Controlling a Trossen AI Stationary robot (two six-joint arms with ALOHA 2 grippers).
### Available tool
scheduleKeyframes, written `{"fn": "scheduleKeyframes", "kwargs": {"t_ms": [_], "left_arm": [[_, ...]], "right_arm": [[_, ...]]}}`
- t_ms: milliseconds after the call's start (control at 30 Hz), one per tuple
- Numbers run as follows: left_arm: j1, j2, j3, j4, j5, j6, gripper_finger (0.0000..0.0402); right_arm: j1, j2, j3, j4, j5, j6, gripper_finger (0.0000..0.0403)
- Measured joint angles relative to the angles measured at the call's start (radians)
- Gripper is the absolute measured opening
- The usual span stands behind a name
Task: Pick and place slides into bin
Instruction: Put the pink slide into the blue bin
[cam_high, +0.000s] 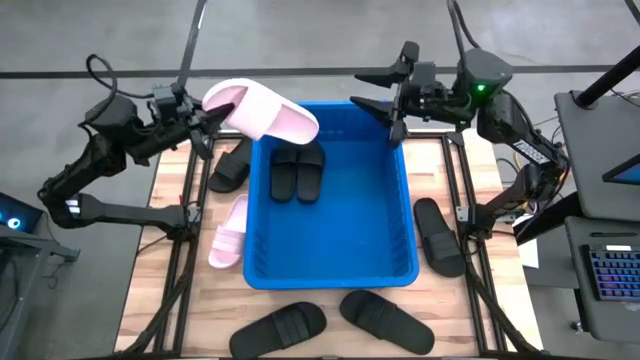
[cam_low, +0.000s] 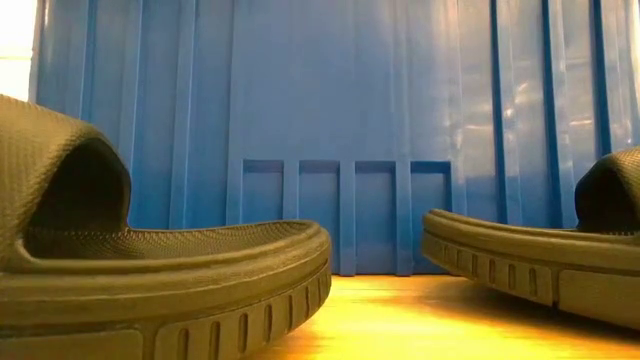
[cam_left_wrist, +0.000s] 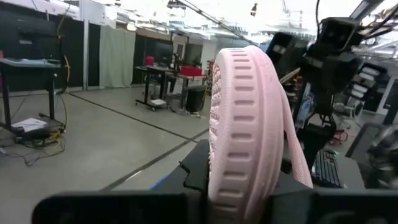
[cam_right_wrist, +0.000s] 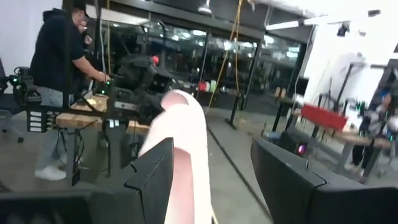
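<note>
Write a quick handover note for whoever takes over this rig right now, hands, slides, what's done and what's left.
Left hand: shut on a pink slide, held in the air over the bin's far left corner.
Right hand: open, empty, over the far right rim.
Done: two black slides in the bin.
Left: drop the held one; then the pink slide and black slide left of the bin, one black on the right, two black in front.

Bin (cam_high: 400, 190) floor free beside black slides (cam_high: 297, 171).
</note>
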Motion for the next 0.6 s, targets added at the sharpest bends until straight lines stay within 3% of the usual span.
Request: {"fn": "scheduleKeyframes", "kwargs": {"t_ms": [200,600], "left_arm": [[0.026,0.059,0.01,-0.01,0.049,-0.05,0.0026],[0.188,0.168,0.021,-0.011,0.292,-0.128,0.0025]], "right_arm": [[0.005,-0.008,0.0,-0.014,0.145,-0.038,0.0203],[0.005,-0.008,0.0,-0.07,0.183,-0.046,0.0203]]}}
